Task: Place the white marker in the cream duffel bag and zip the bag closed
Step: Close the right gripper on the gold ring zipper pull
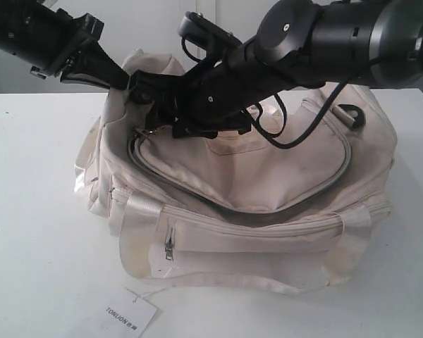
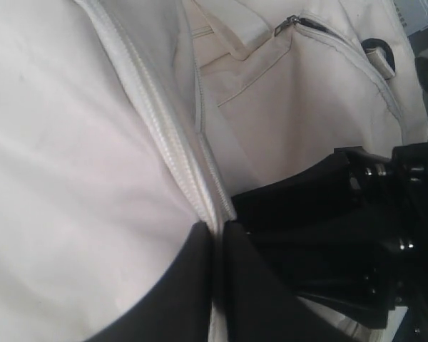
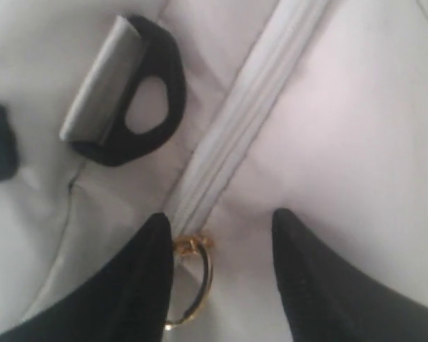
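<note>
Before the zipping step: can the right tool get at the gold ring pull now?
Probably yes: the right tool is open, and the gold ring pull lies uncovered between its jaws, close to one.

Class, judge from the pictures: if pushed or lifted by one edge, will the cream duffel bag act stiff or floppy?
Likely floppy: the cream duffel bag sags and creases across its top. Pushed, it would probably bunch rather than slide. Its shiny strap may feel slippery.
</note>
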Controlling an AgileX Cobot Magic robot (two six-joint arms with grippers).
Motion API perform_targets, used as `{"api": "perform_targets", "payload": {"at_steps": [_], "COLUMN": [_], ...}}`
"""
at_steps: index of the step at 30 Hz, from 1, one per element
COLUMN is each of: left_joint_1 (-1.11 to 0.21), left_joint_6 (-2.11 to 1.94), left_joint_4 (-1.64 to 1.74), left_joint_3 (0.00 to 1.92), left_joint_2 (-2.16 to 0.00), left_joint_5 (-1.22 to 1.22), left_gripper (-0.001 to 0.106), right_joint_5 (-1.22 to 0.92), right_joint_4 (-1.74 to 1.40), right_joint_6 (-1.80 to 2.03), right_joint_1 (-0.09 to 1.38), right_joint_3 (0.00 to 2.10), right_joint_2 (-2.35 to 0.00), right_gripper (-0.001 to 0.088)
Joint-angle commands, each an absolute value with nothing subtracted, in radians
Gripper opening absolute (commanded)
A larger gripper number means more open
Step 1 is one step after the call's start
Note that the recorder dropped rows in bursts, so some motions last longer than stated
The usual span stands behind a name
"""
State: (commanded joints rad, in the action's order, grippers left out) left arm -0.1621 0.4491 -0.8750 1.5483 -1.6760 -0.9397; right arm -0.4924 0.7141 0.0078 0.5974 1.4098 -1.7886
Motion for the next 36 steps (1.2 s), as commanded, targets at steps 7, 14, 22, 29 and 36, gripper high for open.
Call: {"api": "perform_targets", "payload": {"at_steps": [7,14,22,29,36], "left_joint_1": [-0.162,-0.162,-0.162,-0.162,-0.162], "left_joint_6": [0.449,0.449,0.449,0.449,0.449], "left_joint_4": [-0.859,-0.849,-0.848,-0.848,-0.848], "left_joint_3": [1.548,1.548,1.548,1.548,1.548], "left_joint_2": [-1.676,-1.676,-1.676,-1.678,-1.696], "left_joint_5": [-0.940,-0.940,-0.940,-0.940,-0.947], "left_gripper": [0.000,0.000,0.000,0.000,0.000], "right_joint_5": [-0.512,-0.555,-0.546,-0.539,-0.684], "right_joint_4": [0.735,0.735,0.706,0.504,0.409], "right_joint_6": [0.000,0.000,0.000,-0.007,-0.133], "right_joint_1": [0.597,0.597,0.597,0.597,0.597], "right_joint_3": [1.410,1.410,1.410,1.410,1.410], "right_joint_2": [-1.789,-1.789,-1.765,-1.691,-1.678], "right_gripper": [0.0343,0.0130,0.0081,0.0081,0.0150]}}
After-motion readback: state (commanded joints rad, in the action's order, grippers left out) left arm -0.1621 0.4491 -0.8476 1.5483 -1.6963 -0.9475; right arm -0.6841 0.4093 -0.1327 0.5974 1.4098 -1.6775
